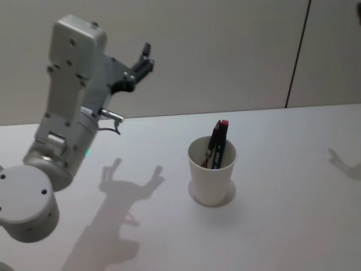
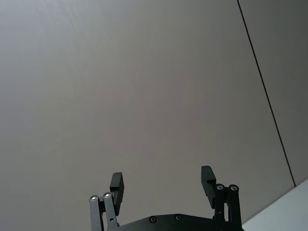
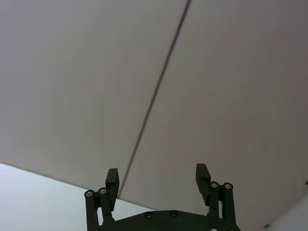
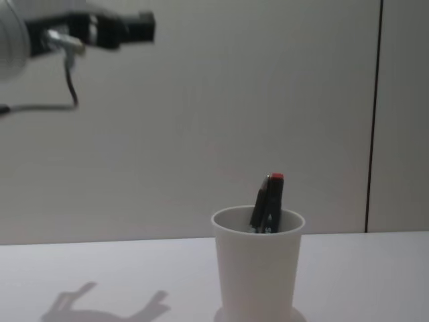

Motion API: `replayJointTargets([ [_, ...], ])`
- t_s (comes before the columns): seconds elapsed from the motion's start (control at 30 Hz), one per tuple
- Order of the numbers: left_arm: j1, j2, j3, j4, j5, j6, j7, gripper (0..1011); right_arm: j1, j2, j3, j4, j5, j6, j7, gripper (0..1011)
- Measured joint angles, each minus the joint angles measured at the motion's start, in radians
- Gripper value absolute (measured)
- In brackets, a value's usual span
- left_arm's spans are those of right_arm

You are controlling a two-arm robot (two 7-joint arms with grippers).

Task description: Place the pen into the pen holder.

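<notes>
— White paper, that pen holder (image 1: 211,175): a plain cup with a rolled rim, narrower at the base, standing upright on the pale table (image 1: 282,186). What is inside it?

— Dark pens, close together. In the head view two black bodies lean against the far side of the rim, and the taller pen (image 1: 220,138) carries a red cap at its top. From the chest view the same red tip (image 4: 275,178) rises above the rim, with the dark barrels slanting a little to the left below it. How many pens there are in all I cannot tell for sure.

— Anything on the table beside the cup?

— Only shadows: the cup's own around its base, and a forked one on the left.

— And the end effectors?

— The left end effector (image 1: 141,65) hangs high above the table, well apart from the cup and to its left, pointing toward the grey wall (image 1: 225,51). Its fingers (image 2: 117,186) are spread wide with nothing between them. The chest view catches it at the upper left corner (image 4: 137,28). The right end effector (image 3: 157,179) is likewise released, its two fingers (image 3: 202,174) parted and empty, facing the wall where a dark seam (image 3: 159,91) runs.
</notes>
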Motion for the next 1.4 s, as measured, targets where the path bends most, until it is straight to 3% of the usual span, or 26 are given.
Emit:
replayJointTargets([
  [0.37,-0.025,-0.015,0.058,0.14,-0.037,-0.073,-0.05,1001,-0.045,0.099,0.079,-0.015,0.045,-0.022,-0.137,1002],
  [0.63,-0.044,-0.027,0.104,0.25,-0.065,-0.131,-0.09,1001,-0.056,0.089,0.081,-0.012,0.038,-0.035,-0.133,1002],
  [0.97,-0.058,-0.036,0.139,0.332,-0.087,-0.175,-0.12,1001,-0.123,0.01,0.081,0.017,-0.029,-0.123,-0.085,1002],
  [1.4,-0.059,-0.037,0.141,0.338,-0.089,-0.179,-0.122,1001,-0.241,-0.126,0.085,0.066,-0.145,-0.277,-0.002,1002],
])
